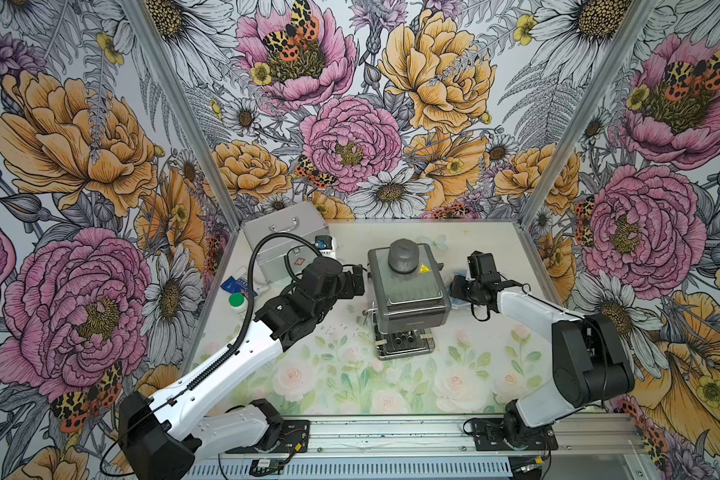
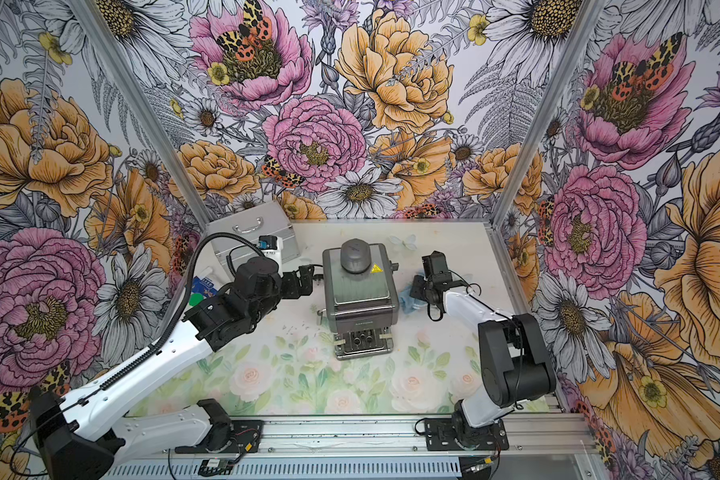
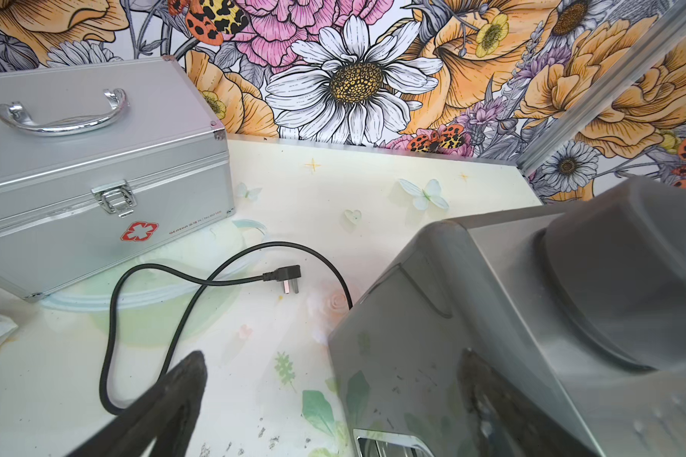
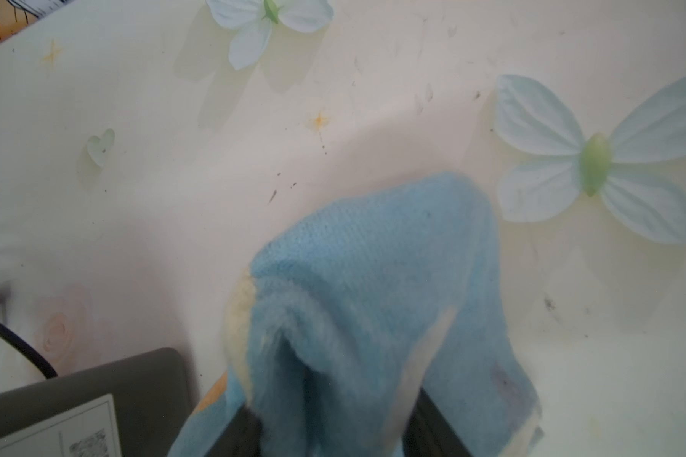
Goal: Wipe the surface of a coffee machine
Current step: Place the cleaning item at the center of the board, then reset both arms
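The coffee machine (image 1: 408, 291) (image 2: 358, 299) stands mid-table, dark grey and steel, with a domed knob (image 1: 404, 255), a yellow warning sticker (image 1: 424, 268) and a drip tray (image 1: 406, 347) at its front. My left gripper (image 1: 356, 280) (image 3: 333, 395) is wide open at the machine's left side; both fingers are just clear of that side wall (image 3: 432, 356), with nothing held. My right gripper (image 1: 458, 286) (image 4: 341, 427) sits low at the machine's right side. Its jaws stand apart, and a blue cloth (image 4: 373, 277) (image 2: 413, 308) is bunched loosely between and over them, blurred.
A silver case (image 1: 285, 237) (image 3: 96, 178) stands at the back left. The machine's black cord (image 3: 175, 336) and plug (image 3: 286, 275) lie on the table between them. A green-capped jar (image 1: 237, 300) and a blue packet (image 1: 233, 286) sit by the left wall.
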Robot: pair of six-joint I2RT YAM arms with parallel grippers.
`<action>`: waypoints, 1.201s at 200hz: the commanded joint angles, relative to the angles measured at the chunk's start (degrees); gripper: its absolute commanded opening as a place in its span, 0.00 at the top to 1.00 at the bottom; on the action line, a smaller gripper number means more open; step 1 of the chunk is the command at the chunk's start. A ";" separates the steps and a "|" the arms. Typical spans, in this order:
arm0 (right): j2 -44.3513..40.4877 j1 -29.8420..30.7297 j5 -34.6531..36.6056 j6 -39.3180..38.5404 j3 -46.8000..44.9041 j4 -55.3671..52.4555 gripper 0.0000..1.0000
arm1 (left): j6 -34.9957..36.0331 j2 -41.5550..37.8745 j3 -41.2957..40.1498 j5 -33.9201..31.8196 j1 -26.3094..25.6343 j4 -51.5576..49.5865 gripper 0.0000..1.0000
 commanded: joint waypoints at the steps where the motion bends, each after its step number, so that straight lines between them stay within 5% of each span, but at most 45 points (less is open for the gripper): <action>1: -4.79 -0.09 4.71 -1.32 1.39 -3.70 0.22 | 2.65 -1.00 2.24 -7.35 -0.23 -3.07 0.01; 10: -7.77 0.17 7.13 -2.09 1.33 -5.14 0.19 | 3.22 -0.79 3.65 -13.46 -1.09 -4.41 0.01; 13: -8.86 0.18 8.07 -2.48 1.32 -5.63 0.05 | 3.60 -0.65 4.11 -15.57 -1.29 -4.89 0.01; 16: -9.89 0.17 9.15 -2.73 1.38 -6.20 0.01 | 3.84 -0.55 4.57 -17.55 -1.57 -5.38 0.01; 61: -23.15 1.71 21.30 -9.89 5.50 -12.52 0.00 | 12.65 -3.12 5.47 -24.35 1.09 -4.81 0.01; 71: -23.57 1.63 26.02 -9.53 6.42 -12.84 0.00 | 11.44 -4.12 4.06 -21.08 5.04 -4.78 0.01; 101: -17.67 -0.66 24.88 -14.15 10.64 -14.56 0.00 | 6.88 -7.77 -0.86 -2.38 16.83 -1.44 0.01; 138: -9.78 -3.96 16.90 -12.60 12.57 -15.73 0.00 | 7.68 -9.26 -1.56 -3.76 17.35 -0.47 0.01; 194: -17.77 -3.91 19.79 -16.40 12.29 -12.03 0.00 | 11.40 -9.63 -0.41 -7.38 16.95 3.14 0.01; 202: -18.04 -3.91 19.92 -17.73 10.61 -10.11 0.00 | 14.34 -9.69 -1.97 -5.41 17.67 5.33 0.02; 214: -16.58 -3.91 16.52 -23.79 6.06 -5.35 0.00 | 27.74 -8.05 -6.11 8.49 20.84 10.76 0.01; 223: -14.29 -4.00 11.12 -28.99 3.44 -2.05 0.00 | 28.08 -4.80 -7.61 8.04 21.87 11.05 0.01; 240: -11.18 -4.17 11.64 -29.65 -2.76 8.64 0.00 | 26.36 -2.70 -13.75 8.88 25.03 18.79 0.01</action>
